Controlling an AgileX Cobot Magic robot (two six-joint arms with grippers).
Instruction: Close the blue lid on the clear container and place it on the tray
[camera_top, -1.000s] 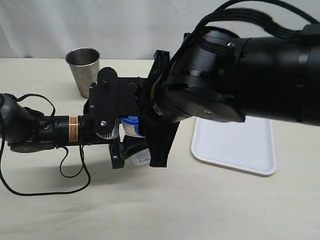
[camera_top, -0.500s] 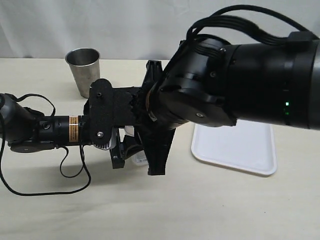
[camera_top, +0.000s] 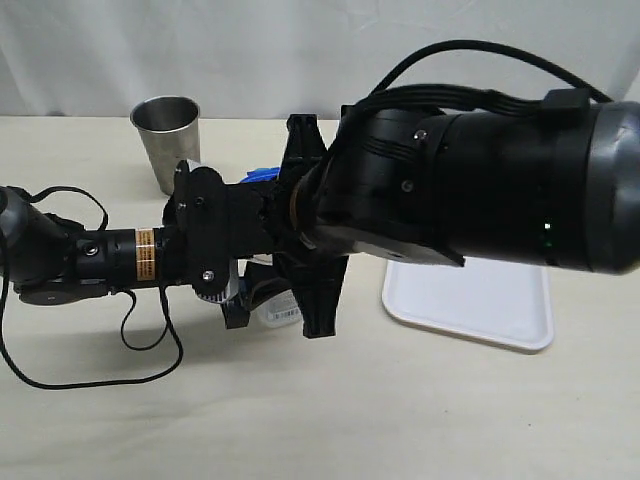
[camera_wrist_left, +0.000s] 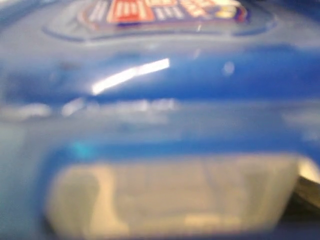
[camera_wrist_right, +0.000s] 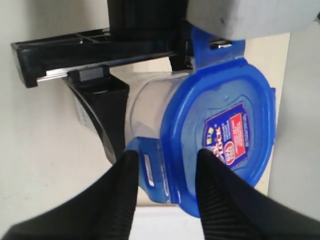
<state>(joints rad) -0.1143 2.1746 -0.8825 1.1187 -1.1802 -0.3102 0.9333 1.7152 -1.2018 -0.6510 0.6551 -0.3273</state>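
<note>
The clear container (camera_wrist_right: 150, 102) is roughly upright above the table, and my left gripper (camera_top: 252, 292) is shut on its body; one black finger (camera_wrist_right: 102, 107) presses its side. The blue lid (camera_wrist_right: 220, 135) sits on its mouth, red-and-white sticker facing out, with one flap (camera_wrist_right: 150, 170) sticking out. My right gripper (camera_wrist_right: 170, 152) is open, its fingers standing either side of that flap and the lid's rim. In the left wrist view the blurred lid (camera_wrist_left: 160, 90) fills the picture. The exterior view shows only a sliver of lid (camera_top: 262, 173). The white tray (camera_top: 470, 300) lies at the right.
A steel cup (camera_top: 167, 140) stands at the back left, behind the left arm. The big right arm (camera_top: 470, 190) hangs over the middle of the table and part of the tray. Cable loops (camera_top: 150, 330) lie beside the left arm.
The left wrist has turned, and the blue lid now shows higher, above the grippers. The right arm has shifted slightly left and rolled, and its jaws have narrowed a little.
</note>
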